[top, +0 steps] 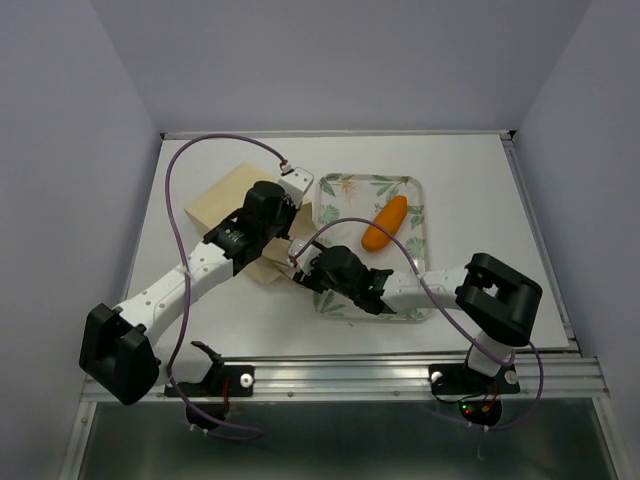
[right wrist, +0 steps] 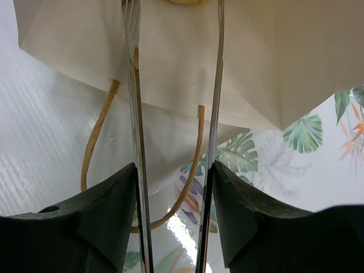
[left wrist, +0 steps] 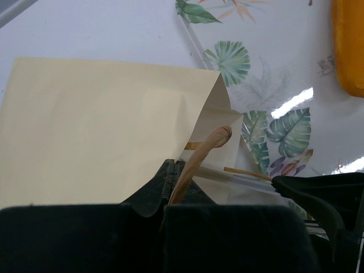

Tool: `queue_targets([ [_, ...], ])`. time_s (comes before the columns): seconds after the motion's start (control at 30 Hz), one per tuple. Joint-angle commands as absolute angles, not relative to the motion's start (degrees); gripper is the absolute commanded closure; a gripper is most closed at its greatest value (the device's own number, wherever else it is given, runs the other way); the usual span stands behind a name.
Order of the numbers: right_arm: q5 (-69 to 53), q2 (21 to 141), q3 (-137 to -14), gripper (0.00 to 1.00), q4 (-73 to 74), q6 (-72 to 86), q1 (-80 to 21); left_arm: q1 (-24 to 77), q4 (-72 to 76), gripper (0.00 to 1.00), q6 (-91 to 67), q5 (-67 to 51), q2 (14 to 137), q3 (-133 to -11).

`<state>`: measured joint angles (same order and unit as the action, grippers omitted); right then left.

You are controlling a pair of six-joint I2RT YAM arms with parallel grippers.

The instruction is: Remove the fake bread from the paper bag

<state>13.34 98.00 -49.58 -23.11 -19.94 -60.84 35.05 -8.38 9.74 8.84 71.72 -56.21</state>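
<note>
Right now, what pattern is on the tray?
The tray is white with green tropical leaves and a few orange flowers. It shows best in the left wrist view.

Matt paper bag; glossy orange loaf, glossy tray

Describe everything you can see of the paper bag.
The paper bag is plain tan kraft paper, paler inside, boxy with sharp creases. It lies tipped on the white table, its mouth reaching over the edge of the leaf-patterned tray. One thin brown handle is pinched in the left gripper's jaws; another loop droops onto the tray. The right gripper aims its long fingers at the mouth.
</note>
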Motion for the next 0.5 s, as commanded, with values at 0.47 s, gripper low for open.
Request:
queue_targets([
  [0.47,7.2,98.0,-50.4,0.40,-30.2,-7.9,-61.3,35.4,-5.5,1.00,7.6,6.7,67.2,-56.3],
])
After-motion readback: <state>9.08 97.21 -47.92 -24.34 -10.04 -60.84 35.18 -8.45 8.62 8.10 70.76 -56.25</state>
